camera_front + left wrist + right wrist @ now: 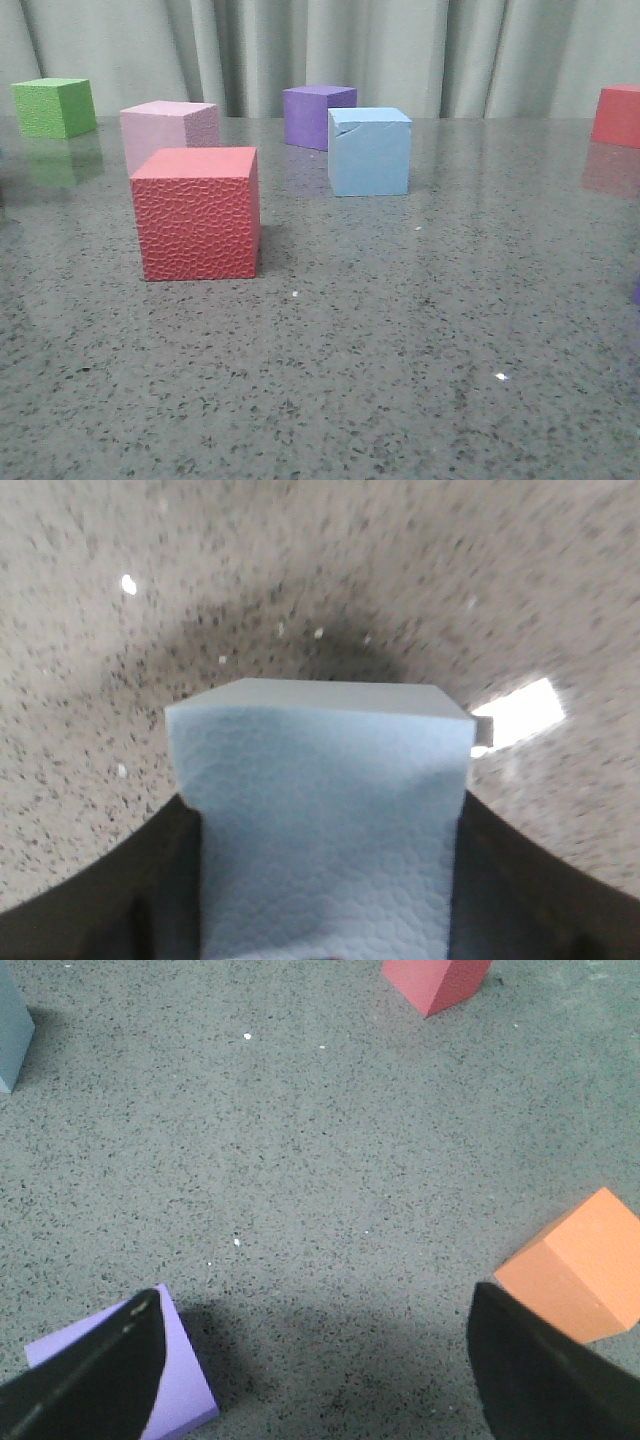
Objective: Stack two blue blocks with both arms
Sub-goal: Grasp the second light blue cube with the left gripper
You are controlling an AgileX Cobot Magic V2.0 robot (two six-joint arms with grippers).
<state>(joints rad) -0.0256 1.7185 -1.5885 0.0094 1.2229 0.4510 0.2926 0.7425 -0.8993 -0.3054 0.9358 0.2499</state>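
Observation:
One light blue block (369, 150) stands on the table at middle back, just right of a purple cube. The second blue block (320, 810) fills the left wrist view. My left gripper (320, 890) is shut on it, a black finger (150, 890) against each side, and holds it above the table, with its shadow below. My right gripper (315, 1360) is open and empty over bare table, between a purple cube (175, 1380) and an orange cube (575, 1270). A grey-blue block corner (10, 1030) shows at that view's edge. Neither gripper shows in the front view.
A large red cube (198, 212) stands front left with a pale pink cube (168, 130) behind it. A green cube (54, 106) is far left, a purple cube (316, 114) at the back, and another red cube (619, 115) far right, also in the right wrist view (437, 980).

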